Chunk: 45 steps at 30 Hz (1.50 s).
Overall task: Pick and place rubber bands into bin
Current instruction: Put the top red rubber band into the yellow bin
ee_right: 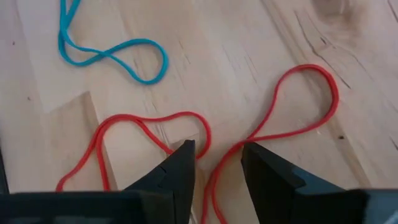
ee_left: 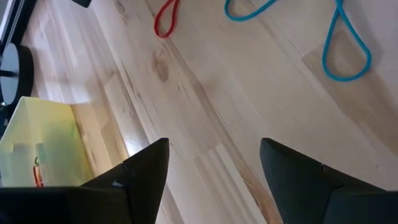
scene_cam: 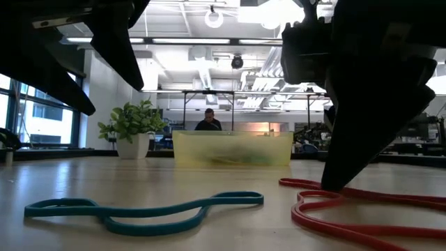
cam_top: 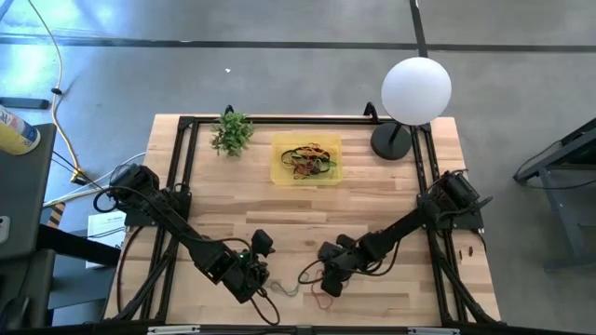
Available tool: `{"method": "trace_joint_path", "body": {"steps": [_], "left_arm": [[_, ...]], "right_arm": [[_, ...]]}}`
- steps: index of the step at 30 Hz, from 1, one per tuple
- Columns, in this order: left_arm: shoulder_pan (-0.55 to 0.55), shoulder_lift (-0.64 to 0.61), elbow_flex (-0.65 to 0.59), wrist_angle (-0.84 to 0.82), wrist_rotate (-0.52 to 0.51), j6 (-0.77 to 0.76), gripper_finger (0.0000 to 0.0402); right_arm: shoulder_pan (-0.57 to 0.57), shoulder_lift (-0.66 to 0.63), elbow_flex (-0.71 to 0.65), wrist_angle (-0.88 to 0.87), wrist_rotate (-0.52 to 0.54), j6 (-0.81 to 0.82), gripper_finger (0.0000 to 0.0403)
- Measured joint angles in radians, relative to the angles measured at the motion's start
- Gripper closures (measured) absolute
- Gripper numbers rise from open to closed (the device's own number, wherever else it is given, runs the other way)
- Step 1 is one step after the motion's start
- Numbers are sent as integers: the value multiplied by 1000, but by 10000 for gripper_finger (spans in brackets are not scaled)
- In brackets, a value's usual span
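Right pincer (ee_right: 214, 155) sits low at the near edge of the bench (cam_top: 391, 195), fingers partly apart and straddling the pinched waist of the red rubber band (ee_right: 261, 134); not gripped yet, by the look of it. The band's long axis runs crosswise to the fingers, lobes splaying either side. Left pincer (ee_left: 214, 165) hangs wide open and empty, farther from the red band; teal band (ee_right: 112, 53) lies just beside it, the bin (cam_top: 305, 160) well apart toward the far side.

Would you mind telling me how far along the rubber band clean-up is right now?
Mostly done: a tangle of mixed-colour bands already lies in the yellow bin. In hand: the right gripper is down at the table, its jaws straddling a strand of the red band, not yet lifted. Left: that red band and the blue band beside it on the wood. The left gripper waits nearby, open and empty.
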Motion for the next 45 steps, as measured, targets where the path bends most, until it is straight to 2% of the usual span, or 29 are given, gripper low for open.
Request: {"method": "trace_joint_path", "body": {"steps": [10,22,29,36,41,45], "left_arm": [[0,0,0,1,2,0,163],[0,0,0,2,2,-2,164],[0,0,0,2,2,-3,163],[0,0,0,2,2,-4,163],[0,0,0,2,2,-4,163],[0,0,0,3,2,-5,163]], "right_arm": [[-1,0,-1,-33,3,10,331],[0,-1,-1,-48,-2,11,344],[0,-1,-2,-59,6,-11,394],[3,-1,-1,-62,41,-44,401],[4,3,70,-179,78,-104,401],[3,12,161,-366,141,-168,402]]}}
